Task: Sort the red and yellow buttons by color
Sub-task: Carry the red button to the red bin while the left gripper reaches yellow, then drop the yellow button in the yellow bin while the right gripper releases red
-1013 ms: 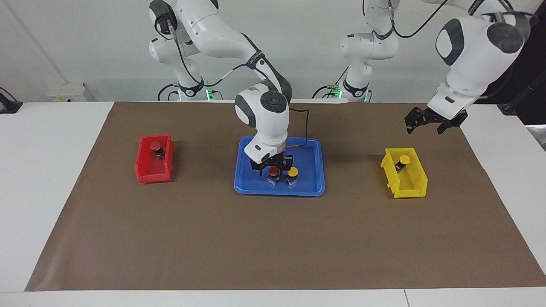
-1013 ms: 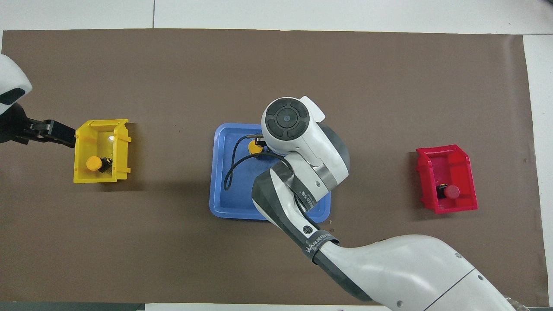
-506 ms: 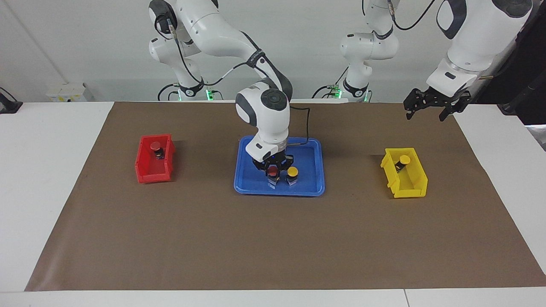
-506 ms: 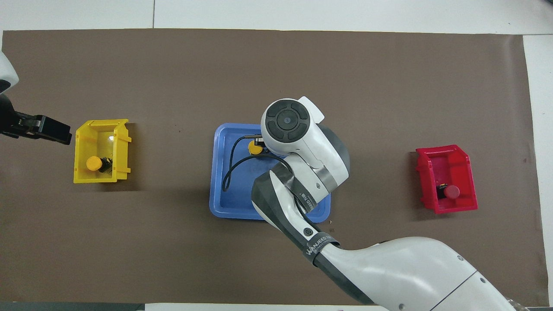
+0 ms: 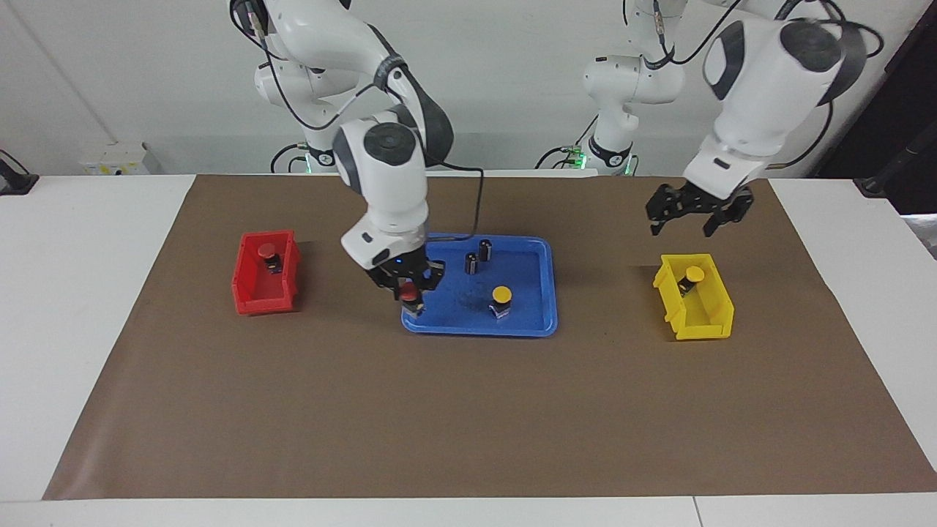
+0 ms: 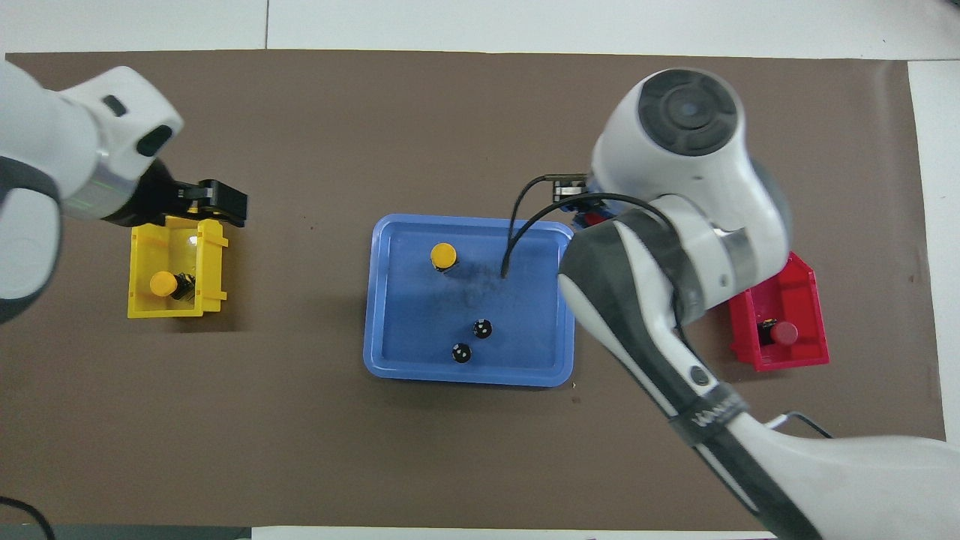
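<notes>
My right gripper point(image 5: 407, 287) pinched a red-capped push-button switch point(image 5: 408, 293), raised over the blue plastic tray's point(image 5: 538, 322) two-o'clock rim. A yellow-capped push-button switch point(image 5: 501, 296) stood in the tray. My left gripper point(image 5: 690, 217) hung spread wide, empty, over the brown mat beside the yellow bin point(image 5: 710, 311).

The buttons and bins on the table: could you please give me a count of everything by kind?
Red buttons: 2 (in red bin, in right gripper)
Yellow buttons: 2 (in yellow bin, on blue tray)
Dark cylinders: 2 ()
Bins: 2 ()
Blue tray: 1
Total: 9
</notes>
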Robot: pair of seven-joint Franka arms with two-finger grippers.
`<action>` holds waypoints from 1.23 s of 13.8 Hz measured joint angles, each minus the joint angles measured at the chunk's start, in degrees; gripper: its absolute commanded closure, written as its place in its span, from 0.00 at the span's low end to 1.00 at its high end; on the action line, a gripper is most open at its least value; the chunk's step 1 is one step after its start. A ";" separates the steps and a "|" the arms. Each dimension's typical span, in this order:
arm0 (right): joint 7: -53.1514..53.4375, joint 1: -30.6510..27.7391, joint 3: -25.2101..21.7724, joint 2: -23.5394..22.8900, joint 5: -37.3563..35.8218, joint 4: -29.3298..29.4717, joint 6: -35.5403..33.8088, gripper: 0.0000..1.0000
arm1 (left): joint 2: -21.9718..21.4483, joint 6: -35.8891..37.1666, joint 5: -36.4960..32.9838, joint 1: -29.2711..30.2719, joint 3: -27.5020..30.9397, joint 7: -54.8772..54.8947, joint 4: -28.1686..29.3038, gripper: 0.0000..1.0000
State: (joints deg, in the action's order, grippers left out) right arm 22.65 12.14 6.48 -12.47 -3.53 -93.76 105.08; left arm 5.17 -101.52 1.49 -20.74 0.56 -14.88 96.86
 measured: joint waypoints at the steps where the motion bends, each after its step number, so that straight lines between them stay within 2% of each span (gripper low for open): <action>1: -6.04 -3.83 -0.05 3.31 0.61 -1.58 -2.51 0.81 | 2.47 -3.18 0.00 -3.60 -0.14 -4.99 0.38 0.00; 4: -23.90 -16.35 -0.19 10.92 3.82 -10.74 -2.29 0.81 | 9.19 -9.52 0.00 -12.00 -0.28 -16.24 -0.17 0.00; 7: -34.33 -24.43 -0.30 13.68 4.60 -21.04 7.13 0.81 | 12.08 -10.59 0.00 -16.86 -0.29 -21.66 -0.74 0.00; 9: -35.57 -25.48 -0.27 14.68 4.60 -25.63 9.87 0.81 | 13.20 -13.24 0.00 -18.49 -0.27 -23.91 -0.03 0.00; 12: -35.83 -25.36 0.15 15.88 4.60 -29.15 12.45 0.81 | 16.03 -18.42 0.00 -18.91 -0.24 -25.60 0.95 0.00; 14: -36.65 -25.42 0.11 16.19 4.60 -31.78 15.84 0.81 | 17.53 -19.75 0.00 -19.03 -0.24 -25.90 0.96 0.04; 15: -36.96 -25.42 0.10 16.23 4.60 -32.95 17.31 0.81 | 17.89 -20.15 0.00 -19.03 -0.23 -25.93 0.96 0.19; 16: -37.18 -25.42 0.10 16.23 4.60 -33.87 18.36 0.81 | 18.00 -20.22 0.00 -19.03 -0.19 -25.98 0.96 0.85; 17: -37.51 -25.42 0.10 16.23 4.60 -34.76 19.47 0.81 | 17.99 -20.22 0.00 -19.03 -0.15 -26.40 0.95 0.98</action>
State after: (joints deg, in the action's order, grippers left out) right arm -14.86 -13.28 6.59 3.76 1.08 -128.52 124.55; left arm 23.16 -121.73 1.49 -39.77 0.42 -41.28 97.81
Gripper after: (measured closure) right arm 0.590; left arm 0.035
